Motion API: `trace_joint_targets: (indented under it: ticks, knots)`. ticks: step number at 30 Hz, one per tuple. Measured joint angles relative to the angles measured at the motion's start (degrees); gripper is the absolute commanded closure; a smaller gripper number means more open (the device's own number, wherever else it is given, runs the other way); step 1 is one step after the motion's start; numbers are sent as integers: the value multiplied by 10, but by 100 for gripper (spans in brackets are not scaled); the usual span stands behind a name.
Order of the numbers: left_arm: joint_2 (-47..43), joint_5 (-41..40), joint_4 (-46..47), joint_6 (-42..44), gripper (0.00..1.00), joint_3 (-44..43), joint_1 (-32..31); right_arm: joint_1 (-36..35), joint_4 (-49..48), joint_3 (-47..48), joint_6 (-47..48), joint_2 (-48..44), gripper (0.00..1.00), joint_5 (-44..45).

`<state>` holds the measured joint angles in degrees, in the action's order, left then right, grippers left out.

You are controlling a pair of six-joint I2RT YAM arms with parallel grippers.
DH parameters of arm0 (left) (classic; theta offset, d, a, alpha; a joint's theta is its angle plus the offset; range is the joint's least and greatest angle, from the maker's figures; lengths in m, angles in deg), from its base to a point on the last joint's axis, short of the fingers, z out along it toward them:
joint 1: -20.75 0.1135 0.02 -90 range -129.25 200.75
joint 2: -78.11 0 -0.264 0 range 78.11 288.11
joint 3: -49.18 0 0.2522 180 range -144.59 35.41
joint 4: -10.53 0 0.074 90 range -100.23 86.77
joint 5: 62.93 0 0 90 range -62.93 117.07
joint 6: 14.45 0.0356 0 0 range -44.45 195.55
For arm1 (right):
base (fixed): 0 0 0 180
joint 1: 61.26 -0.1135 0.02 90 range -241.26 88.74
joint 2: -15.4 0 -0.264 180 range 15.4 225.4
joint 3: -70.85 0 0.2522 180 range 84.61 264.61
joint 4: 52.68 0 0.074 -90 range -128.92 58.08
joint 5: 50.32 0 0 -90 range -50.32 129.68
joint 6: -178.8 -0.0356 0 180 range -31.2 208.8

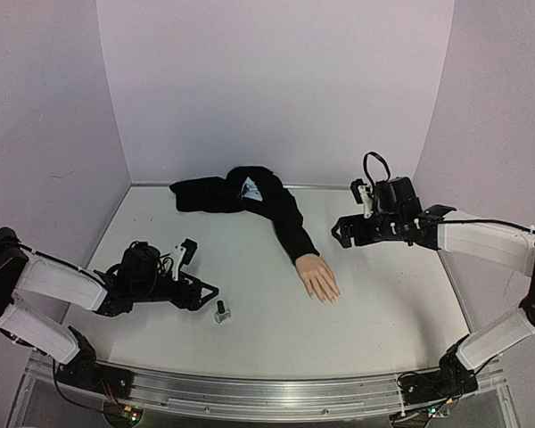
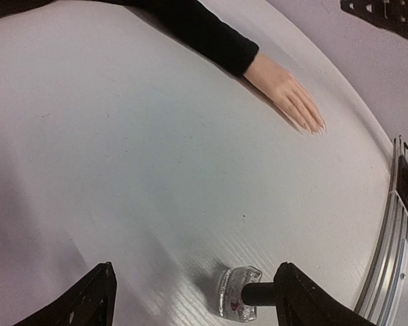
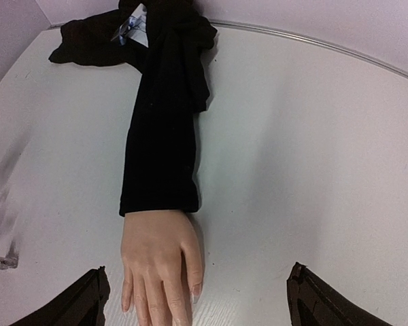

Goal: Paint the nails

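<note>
The mannequin hand (image 1: 318,278) lies palm down mid-table, its black sleeve (image 1: 276,209) running back-left. Its pale nails (image 1: 330,300) point toward the near edge; they also show in the left wrist view (image 2: 318,128), and the thumb nail shows in the right wrist view (image 3: 196,293). A small clear bottle with a black cap (image 1: 221,311) stands left of the hand. My left gripper (image 1: 199,267) is open wide, low over the table, and the bottle (image 2: 239,292) sits just inside its right finger (image 2: 296,288). My right gripper (image 1: 341,234) is open above and behind the hand (image 3: 160,261), holding nothing.
The bunched end of the black sleeve (image 3: 156,27) lies by the back wall. The metal rail (image 2: 387,238) runs along the table's near edge. The bottle shows at the left edge of the right wrist view (image 3: 1,261).
</note>
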<state>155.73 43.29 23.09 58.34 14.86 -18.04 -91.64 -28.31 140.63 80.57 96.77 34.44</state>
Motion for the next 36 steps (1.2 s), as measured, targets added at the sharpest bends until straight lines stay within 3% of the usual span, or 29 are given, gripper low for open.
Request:
trace_joint_targets:
  ticks: [8,14,19,23,26,31,36]
  knots:
    - [31,-99,90,5,14,36,-120,-12,0,2,5,0,7,-1]
    - [-4,-170,99,-11,16,64,-143,-12,0,2,5,-4,7,0]
    - [7,-196,100,-20,36,63,-180,-13,0,2,5,-13,7,0]
    - [41,-215,98,-29,42,58,-213,-18,0,2,4,-18,7,0]
    - [60,-242,100,-35,56,57,-235,-22,0,2,3,-21,7,0]
    - [115,-272,107,-25,62,36,-252,-30,0,1,0,-26,7,0]
    - [167,-294,128,-10,77,10,-257,-45,0,1,-2,-28,8,0]
